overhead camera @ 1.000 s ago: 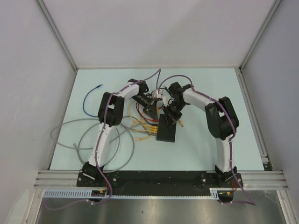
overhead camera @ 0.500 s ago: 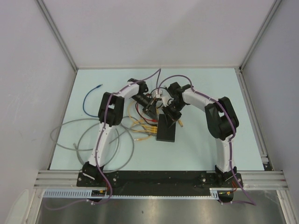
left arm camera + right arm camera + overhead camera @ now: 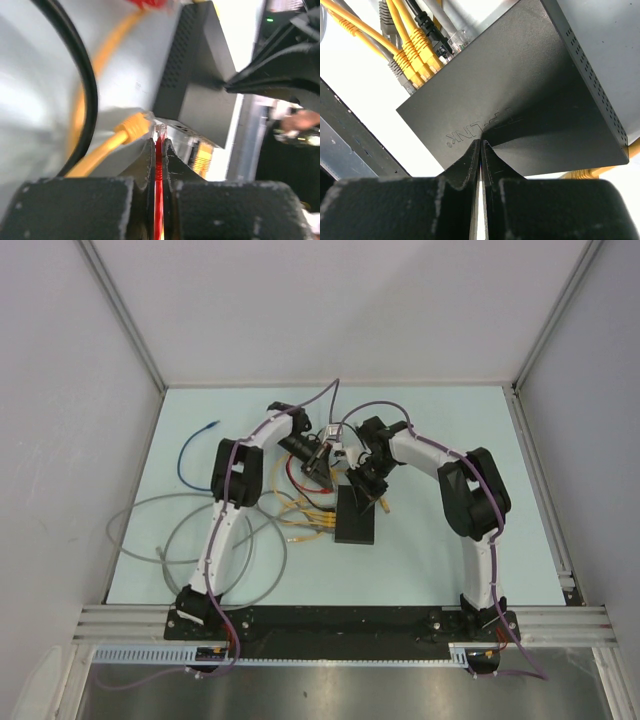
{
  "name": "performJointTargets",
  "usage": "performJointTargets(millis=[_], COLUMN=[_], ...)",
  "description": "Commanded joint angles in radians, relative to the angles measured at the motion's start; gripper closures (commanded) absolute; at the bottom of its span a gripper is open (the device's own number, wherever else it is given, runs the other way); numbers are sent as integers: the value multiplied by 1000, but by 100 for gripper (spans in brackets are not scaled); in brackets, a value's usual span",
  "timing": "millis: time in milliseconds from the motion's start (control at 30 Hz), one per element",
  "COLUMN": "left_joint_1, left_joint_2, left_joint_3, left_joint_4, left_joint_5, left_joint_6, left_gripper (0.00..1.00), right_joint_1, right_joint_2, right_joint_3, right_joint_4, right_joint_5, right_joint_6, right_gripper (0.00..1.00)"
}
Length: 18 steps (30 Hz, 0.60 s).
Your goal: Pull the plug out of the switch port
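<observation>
The switch (image 3: pixel 356 522) is a flat black box at the table's middle, with yellow cables (image 3: pixel 305 516) in its left edge. My left gripper (image 3: pixel 320 468) is just behind it, shut on a red cable (image 3: pixel 159 160). The cable's clear plug (image 3: pixel 160 132) sticks out past the fingertips, right at the switch's (image 3: pixel 197 85) socket face; I cannot tell whether it is inside a socket. My right gripper (image 3: pixel 367 487) is shut with nothing in it, and its tips (image 3: pixel 480 143) press on the switch's lid (image 3: pixel 520 90).
Yellow plugs (image 3: pixel 417 55), a black plug (image 3: pixel 427 25) and a clear plug (image 3: pixel 457 37) sit in the socket row. A yellow plug (image 3: pixel 131 125) and a black cable (image 3: pixel 82 85) lie beside my left fingers. A blue cable (image 3: pixel 195 445) and grey cable loops (image 3: pixel 180 540) lie at the left.
My left gripper has moved a little back, away from the switch, with the red cable in it. The right gripper has stayed on the switch.
</observation>
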Motion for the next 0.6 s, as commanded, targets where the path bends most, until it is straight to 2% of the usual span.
performJointTargets(millis=[0,133,167,267,333,467,567], left_joint_1=[21,21,19,16,14,19,21], left_joint_2=[35,-15,-35,-117,-131,-131,-196], left_joint_3=[120,13,-59,-130,-94,107,95], left_joint_4=[-43,-36,7,96,99,50,134], left_joint_5=[-96,-54,-46,-32,-47,-70,-61], left_joint_6=[69,104,106,78,66,68,48], left_gripper=[100,100,100,100,100,100,100], right_joint_1=[7,4,4,1,1,-1,-2], right_joint_2=[50,48,48,48,54,66,72], right_joint_3=[-17,-20,-20,-17,-6,9,18], right_joint_4=[23,20,22,26,26,26,26], right_joint_5=[109,114,114,112,114,115,117], right_joint_6=[-24,-29,-27,-27,-27,-29,-29], right_gripper=[93,92,93,92,92,92,92])
